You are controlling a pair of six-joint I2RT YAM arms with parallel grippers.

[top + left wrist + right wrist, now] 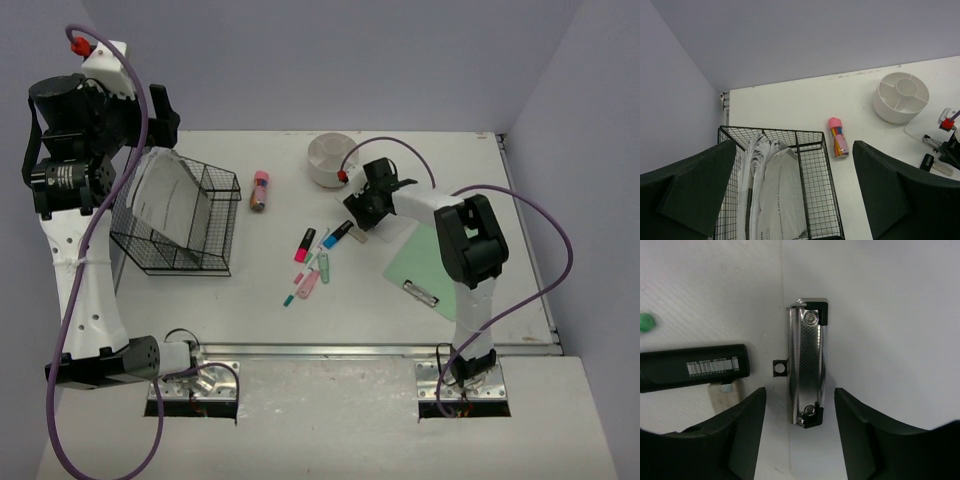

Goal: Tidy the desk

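The right gripper [799, 392] hangs with its fingers spread, one on either side of the metal clip [807, 365] of a white clipboard [890, 340], gripping nothing. Just beside one finger lies a black marker [692, 367], close to the clipboard's edge. Further out, a green clipboard [412, 262] is partly hidden by that arm in the top view. A scatter of pens [315, 262] lies near the middle, with a pink-capped tube [260, 190] and a round white organiser [327, 160] toward the back. The left gripper [792, 165] is raised at the far left, fingers wide apart and empty, above a wire basket [180, 230] with papers [780, 200] in it. The desk [260, 310] lies beneath both arms, rail at its near edge, most items loose on it.

As I judge it, the step in hand is taking up the white clipboard by its clip. The next move calls for just a squeeze on the raised metal, since the board lies flat, without nudging the marker
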